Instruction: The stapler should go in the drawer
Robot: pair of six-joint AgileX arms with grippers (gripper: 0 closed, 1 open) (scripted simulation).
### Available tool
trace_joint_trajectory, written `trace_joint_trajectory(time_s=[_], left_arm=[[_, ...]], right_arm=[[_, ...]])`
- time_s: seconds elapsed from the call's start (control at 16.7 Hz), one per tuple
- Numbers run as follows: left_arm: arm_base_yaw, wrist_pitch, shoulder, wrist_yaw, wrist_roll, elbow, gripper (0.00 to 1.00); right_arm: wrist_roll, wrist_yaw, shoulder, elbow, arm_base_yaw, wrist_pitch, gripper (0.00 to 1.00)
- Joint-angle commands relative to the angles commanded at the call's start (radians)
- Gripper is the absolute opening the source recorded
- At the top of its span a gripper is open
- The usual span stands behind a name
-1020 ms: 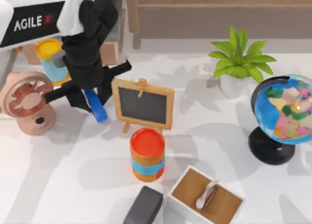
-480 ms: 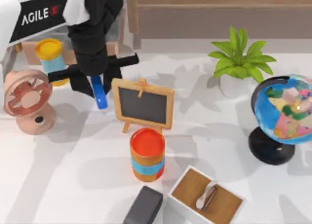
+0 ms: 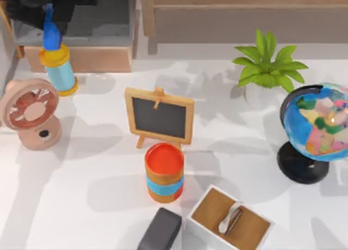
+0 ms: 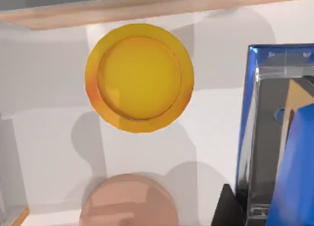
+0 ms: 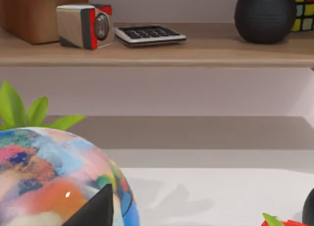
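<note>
— Looking at the top view, operator, where would you have found the stapler (image 3: 50,32)?

— You would have found it at the table's 10 o'clock corner. It hung blue and nearly upright from the left gripper (image 3: 49,13), whose jaws were closed on its upper end. It was off the table, over the left part of the drawer (image 3: 81,58), with the grey inside behind it and the tan front panel at its 6 o'clock.

— What stood near it?

— You had the yellow-lidded canister (image 3: 61,68) just at the stapler's 6 o'clock, in front of the drawer panel. In the left wrist view its round yellow lid lay beside the blue stapler body. The pink fan (image 3: 32,111) stood at 7 o'clock from the canister.

— And the rest of the table?

— You could see the little chalkboard (image 3: 159,117) near the centre, with the orange canister (image 3: 164,171) at its 6 o'clock. The dark grey block (image 3: 160,228) and the white box (image 3: 228,220) lay toward the table's 6 o'clock edge. The plant (image 3: 269,65) was at 2 o'clock and the globe (image 3: 315,125) at 3 o'clock.

— Your right side?

— The right gripper (image 5: 98,211) sat parked close by the globe, facing a shelf with a calculator (image 5: 149,34). Whether it was open or closed, you could not tell.
</note>
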Motion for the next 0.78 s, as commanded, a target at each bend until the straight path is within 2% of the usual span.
trace_joint_trajectory(time_s=[0.24,0.48,0.6,0.78], left_arm=[[0.24,-0.066,0.036,0.015,0.239,0.185,0.0],[0.431,-0.086,0.173,0.018,0.381,0.315,0.0],[0.488,-0.095,0.266,0.015,0.412,0.349,0.0],[0.511,-0.105,0.4,0.006,0.424,0.357,0.0]], right_arm=[[0.0,0.0,0.0,0.0,0.0,0.0,1.0],[0.0,0.0,0.0,0.0,0.0,0.0,1.0],[0.0,0.0,0.0,0.0,0.0,0.0,1.0],[0.0,0.0,0.0,0.0,0.0,0.0,1.0]])
